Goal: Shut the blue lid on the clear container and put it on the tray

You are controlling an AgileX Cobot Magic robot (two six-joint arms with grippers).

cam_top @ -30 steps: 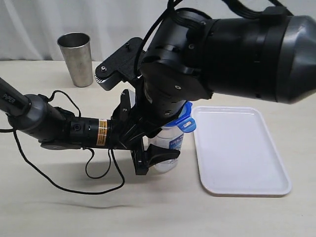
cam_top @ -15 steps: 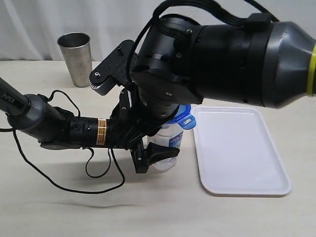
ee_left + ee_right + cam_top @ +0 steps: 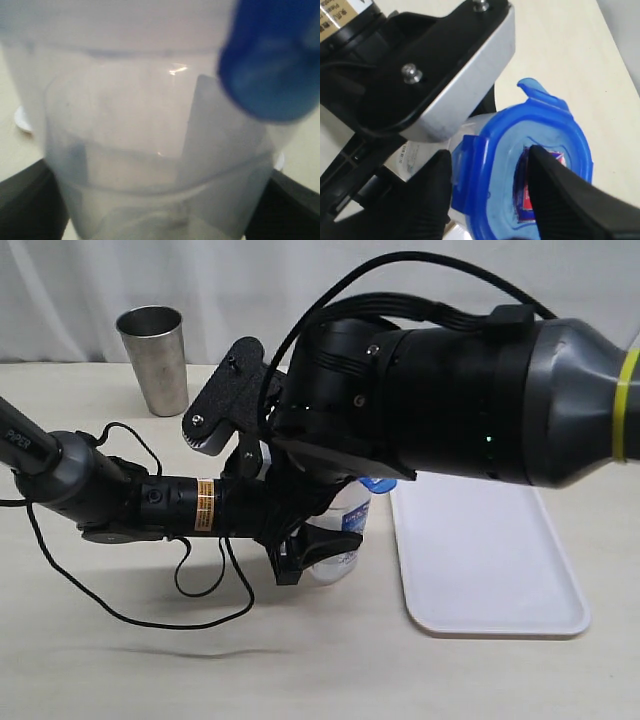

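The clear container (image 3: 348,512) stands upright on the table just left of the tray (image 3: 480,540). My left gripper (image 3: 330,540) is shut on its lower body; its black fingers (image 3: 22,202) show at both sides of the container (image 3: 150,150). The blue lid (image 3: 540,150) sits on top, one flap (image 3: 540,95) sticking up. My right gripper (image 3: 490,152) hangs over it, open. One finger (image 3: 432,192) is against the outside of a side flap and the other finger (image 3: 560,190) rests on the lid's sticker. In the exterior view only a corner of the lid (image 3: 378,483) shows.
A steel cup (image 3: 155,355) stands at the back left. The left arm's black cable (image 3: 190,590) loops over the table in front of it. My right arm's bulk (image 3: 450,400) hangs over the container and the tray's far end.
My right arm has swung lower and across the container, now hiding most of the lid in the exterior view. The left arm and the container have stayed put.
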